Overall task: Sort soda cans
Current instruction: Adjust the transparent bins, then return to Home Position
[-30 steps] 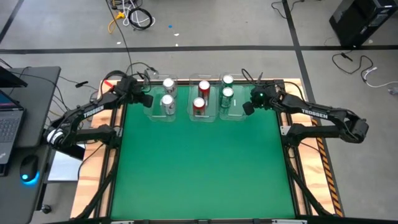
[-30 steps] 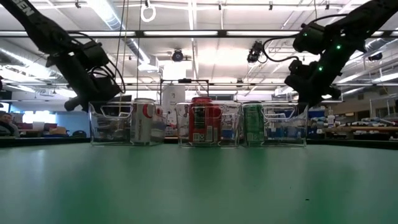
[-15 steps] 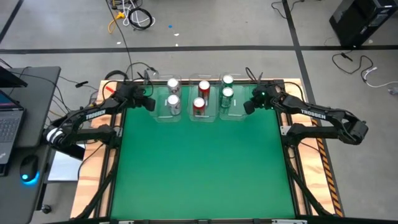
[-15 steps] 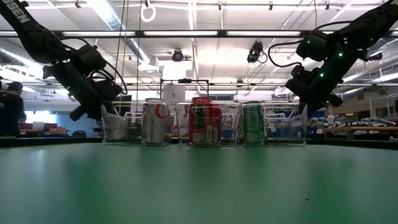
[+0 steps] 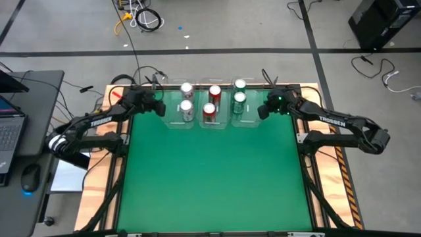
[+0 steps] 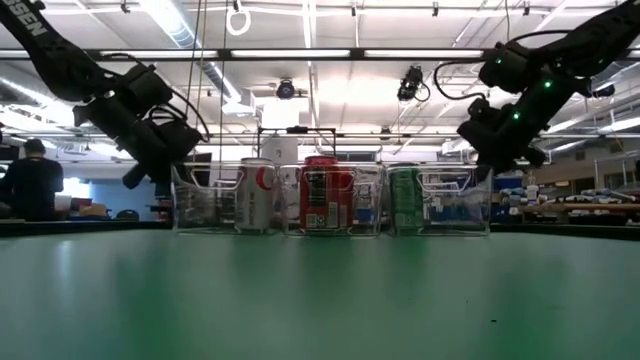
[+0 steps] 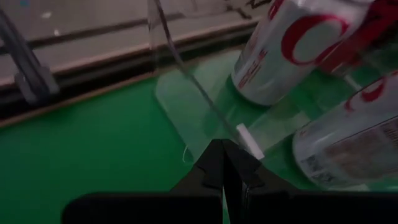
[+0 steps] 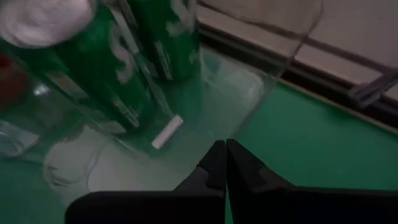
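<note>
I see my closed, empty left hand (image 5: 160, 109) beside the silver-grey cans (image 5: 186, 105); the closed, empty right hand (image 5: 261, 112) flanks the green cans (image 5: 239, 99).

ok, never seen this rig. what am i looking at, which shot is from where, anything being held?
Two dark robot arms work at a green table. One shot looks straight down, one looks level across the tabletop, and two come from cameras on the arms' wrists. At the table's far edge stand three clear trays, each holding two cans: silver cans on the left, red cans in the middle, green cans on the right. The left claw sits shut beside the silver cans' tray, the right claw shut beside the green cans' tray. Neither holds anything.
</note>
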`<state>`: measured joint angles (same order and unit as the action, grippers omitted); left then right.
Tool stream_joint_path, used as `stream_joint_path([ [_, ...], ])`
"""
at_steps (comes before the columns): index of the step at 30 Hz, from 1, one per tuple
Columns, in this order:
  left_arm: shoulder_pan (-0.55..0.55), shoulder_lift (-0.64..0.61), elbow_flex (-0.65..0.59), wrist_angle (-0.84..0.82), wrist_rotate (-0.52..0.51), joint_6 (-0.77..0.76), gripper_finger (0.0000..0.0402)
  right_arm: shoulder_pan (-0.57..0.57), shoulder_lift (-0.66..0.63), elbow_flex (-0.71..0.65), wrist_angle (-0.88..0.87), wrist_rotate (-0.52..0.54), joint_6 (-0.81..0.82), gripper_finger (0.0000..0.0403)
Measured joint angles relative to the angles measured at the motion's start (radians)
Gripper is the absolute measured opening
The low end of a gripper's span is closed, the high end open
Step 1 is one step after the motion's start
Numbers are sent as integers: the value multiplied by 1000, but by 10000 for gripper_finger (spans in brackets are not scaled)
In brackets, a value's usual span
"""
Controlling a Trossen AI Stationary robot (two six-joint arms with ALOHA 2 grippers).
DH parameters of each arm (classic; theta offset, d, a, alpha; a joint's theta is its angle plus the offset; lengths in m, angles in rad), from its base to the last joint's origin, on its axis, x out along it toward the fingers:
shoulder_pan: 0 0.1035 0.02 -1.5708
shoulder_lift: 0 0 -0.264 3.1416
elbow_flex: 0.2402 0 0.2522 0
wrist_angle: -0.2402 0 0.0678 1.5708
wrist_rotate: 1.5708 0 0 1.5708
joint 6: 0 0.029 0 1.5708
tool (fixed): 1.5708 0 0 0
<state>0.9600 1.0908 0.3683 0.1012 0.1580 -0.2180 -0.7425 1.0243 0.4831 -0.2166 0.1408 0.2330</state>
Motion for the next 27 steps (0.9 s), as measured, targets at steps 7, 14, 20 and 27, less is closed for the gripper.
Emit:
stream_joint_path([
  [7,-1,-81,33,-38,19,33,0,0,-107,1,-5,1,-81,2],
  [14,-1,-231,70,-125,47,86,0,25,-245,1,-18,-125,-205,2],
  [20,-38,-391,70,-155,79,138,0,106,-316,1,-17,-274,-251,0],
  [27,-124,-518,70,-149,67,139,0,300,-319,-31,80,-266,-246,0],
])
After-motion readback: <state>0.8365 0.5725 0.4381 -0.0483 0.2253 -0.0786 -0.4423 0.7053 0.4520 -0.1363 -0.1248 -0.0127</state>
